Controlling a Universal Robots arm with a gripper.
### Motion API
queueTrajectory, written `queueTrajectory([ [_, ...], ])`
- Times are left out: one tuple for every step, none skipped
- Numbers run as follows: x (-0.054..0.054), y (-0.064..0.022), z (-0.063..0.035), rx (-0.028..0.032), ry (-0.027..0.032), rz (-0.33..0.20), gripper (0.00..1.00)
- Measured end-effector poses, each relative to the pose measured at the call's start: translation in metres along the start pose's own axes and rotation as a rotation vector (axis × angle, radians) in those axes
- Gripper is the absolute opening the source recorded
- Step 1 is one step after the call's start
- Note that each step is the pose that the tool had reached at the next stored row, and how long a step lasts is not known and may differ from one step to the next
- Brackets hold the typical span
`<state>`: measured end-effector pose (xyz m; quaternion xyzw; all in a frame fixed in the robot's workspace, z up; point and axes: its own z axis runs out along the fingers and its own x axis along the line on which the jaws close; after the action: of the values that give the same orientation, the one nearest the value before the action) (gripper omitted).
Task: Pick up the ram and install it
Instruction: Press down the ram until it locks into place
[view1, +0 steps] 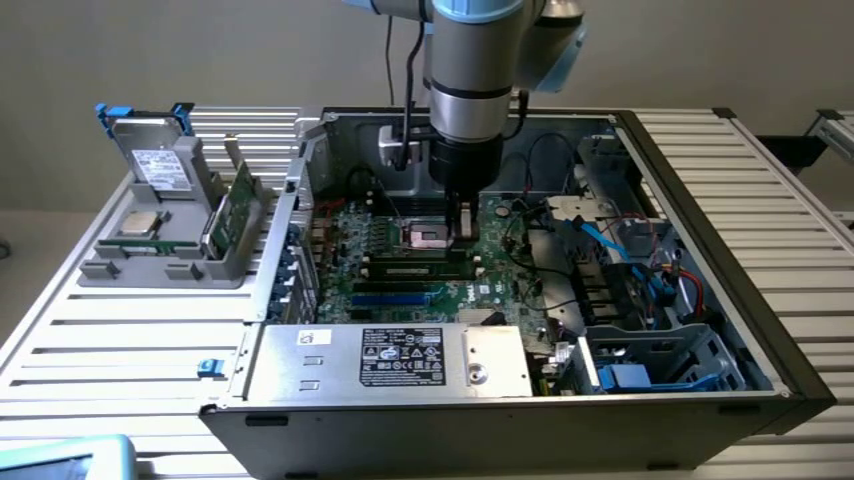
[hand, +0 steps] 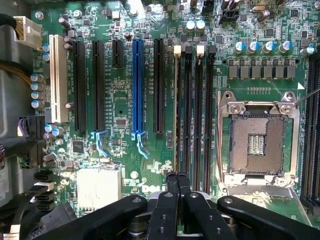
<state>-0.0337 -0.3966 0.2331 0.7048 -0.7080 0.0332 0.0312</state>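
I have the tool (hand: 177, 179), tips pressed together, bearing down on the ram (hand: 177, 110) in its motherboard (hand: 125, 100) slot; seating is underway and needs a straight, even push.

1. An open grey metal computer case (view1: 747, 290) lay on its side on the slatted white bench (view1: 120, 330).
2. A green motherboard (view1: 400, 275) lay flat inside the case, with the silver power supply box (view1: 400, 358) in front of it, at the near wall.
3. The drive bays with cables (view1: 641, 300) filled the case toward the exterior view's right.
4. A grey plastic parts stand (view1: 167, 220) stood on the bench beside the case, at the exterior view's left.
5. The black gripper (hand: 177, 181) hung over the motherboard, above the long black memory slots (hand: 199, 110), which ran beside the square metal processor socket (hand: 257, 140).
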Motion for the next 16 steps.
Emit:
queueTrajectory([
  [0.0000,0.0000,0.0004,0.0008,0.0000,0.000,0.11],
  [-0.0001,0.0000,0.0008,0.0017,-0.0001,0.000,0.11],
  [-0.0001,0.0000,0.0013,0.0026,-0.0001,0.000,0.11],
  [-0.0002,0.0000,0.0019,0.0030,-0.0002,0.000,0.11],
  [-0.0003,0.0001,0.0025,0.0035,-0.0001,0.000,0.11],
  [-0.0003,0.0001,0.0031,0.0041,-0.0001,0.000,0.11],
  [-0.0004,0.0001,0.0037,0.0045,-0.0001,0.000,0.11],
  [-0.0004,0.0001,0.0042,0.0051,0.0000,0.000,0.11],
  [-0.0004,0.0002,0.0046,0.0055,0.0003,0.001,0.11],
  [-0.0004,0.0002,0.0051,0.0058,0.0004,0.001,0.11],
  [-0.0004,0.0002,0.0054,0.0061,0.0005,0.001,0.11],
  [-0.0004,0.0002,0.0057,0.0064,0.0004,0.001,0.11],
  [-0.0005,0.0002,0.0060,0.0068,0.0001,0.001,0.11],
  [-0.0006,0.0001,0.0064,0.0074,-0.0003,0.001,0.11],
  [-0.0006,0.0001,0.0064,0.0074,-0.0002,0.001,0.11],
  [-0.0006,0.0002,0.0064,0.0074,0.0000,0.001,0.11],
])
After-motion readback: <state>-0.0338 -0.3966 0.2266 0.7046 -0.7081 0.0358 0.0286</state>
